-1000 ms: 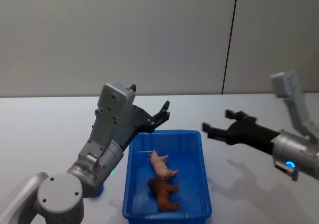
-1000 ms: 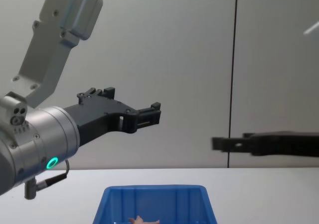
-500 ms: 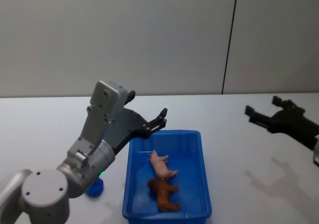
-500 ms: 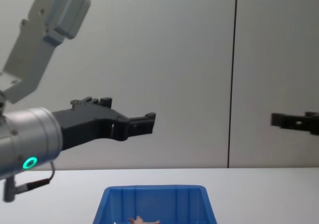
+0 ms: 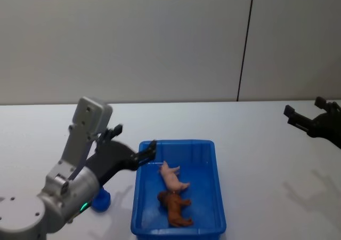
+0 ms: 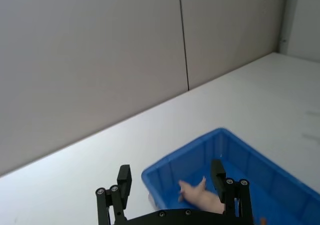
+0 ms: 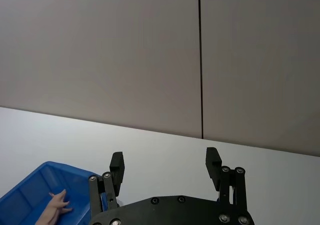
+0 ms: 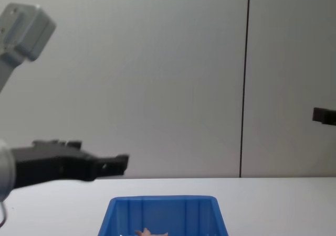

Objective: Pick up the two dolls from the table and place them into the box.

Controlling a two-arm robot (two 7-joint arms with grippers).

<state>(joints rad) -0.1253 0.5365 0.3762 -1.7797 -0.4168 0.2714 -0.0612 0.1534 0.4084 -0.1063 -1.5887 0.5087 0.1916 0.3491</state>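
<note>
Both dolls lie inside the blue box [image 5: 178,143]: a pale pink doll [image 5: 173,177] in the middle and an orange-brown doll [image 5: 176,208] nearer the front wall. My left gripper [image 5: 134,138] hangs open and empty above the box's back left corner. Out at the far right, my right gripper [image 5: 305,108] is open and empty over the table [image 5: 256,160]. The left wrist view has the left gripper [image 6: 171,175] above the box [image 6: 235,152] and pink doll [image 6: 202,197]. The right wrist view shows the right gripper [image 7: 165,162] with the box [image 7: 27,182] and pink doll [image 7: 55,207] off to one side.
A small blue round object [image 5: 100,200] sits on the table just left of the box, under my left arm. A grey wall with a dark vertical seam [image 5: 245,42] stands behind the table. In the chest view the box [image 8: 163,210] is low in the middle.
My left arm has dropped and pulled back to the left. My right arm has drawn away to the right edge. The dolls in the box have not moved.
</note>
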